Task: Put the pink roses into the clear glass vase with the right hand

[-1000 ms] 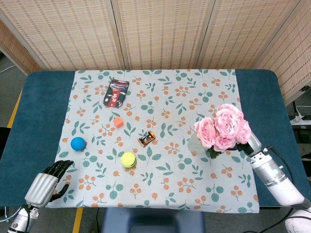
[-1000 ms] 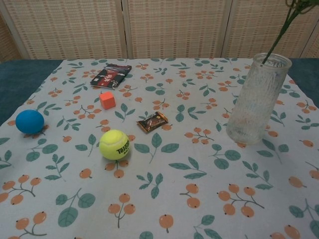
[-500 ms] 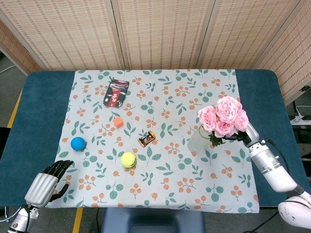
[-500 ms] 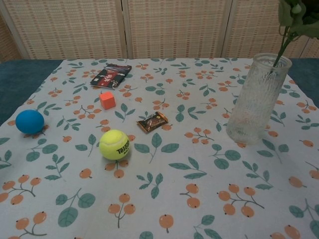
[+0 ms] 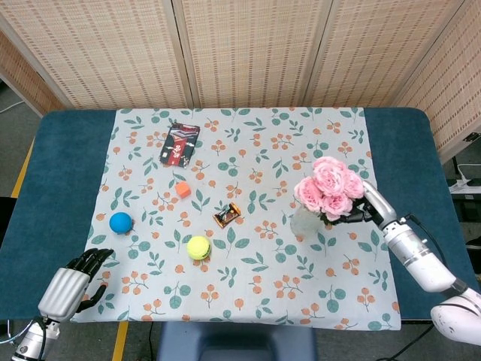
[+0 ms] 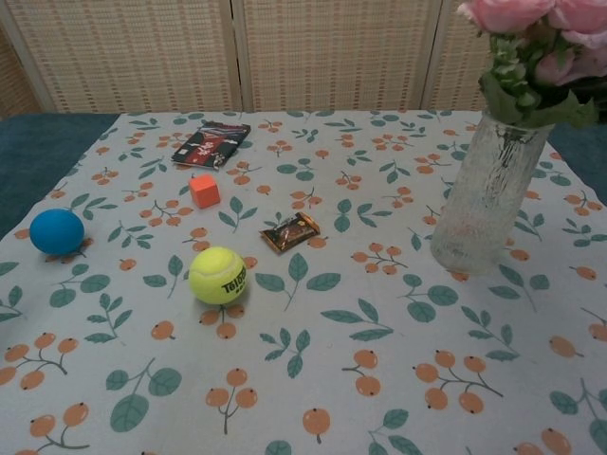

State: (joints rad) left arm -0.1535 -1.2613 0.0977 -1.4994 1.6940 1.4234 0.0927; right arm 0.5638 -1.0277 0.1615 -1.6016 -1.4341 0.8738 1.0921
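The bunch of pink roses (image 5: 327,188) stands over the clear glass vase (image 5: 304,222) at the right of the cloth. In the chest view the blooms (image 6: 541,24) and leaves sit right on the rim of the vase (image 6: 488,194), with the stems down inside. My right hand (image 5: 367,208) is just right of the vase at rim height and holds the bunch below the blooms. Holding nothing, my left hand (image 5: 75,280) rests at the table's front left edge with its fingers apart.
On the floral cloth (image 5: 248,301) lie a blue ball (image 5: 120,222), a yellow tennis ball (image 5: 198,247), an orange cube (image 5: 183,189), a small snack wrapper (image 5: 227,215) and a dark red packet (image 5: 179,144). All are left of the vase.
My right hand has carried the roses left and down. The stems have slid into the vase until the leaves reach its rim. The left hand has not moved.
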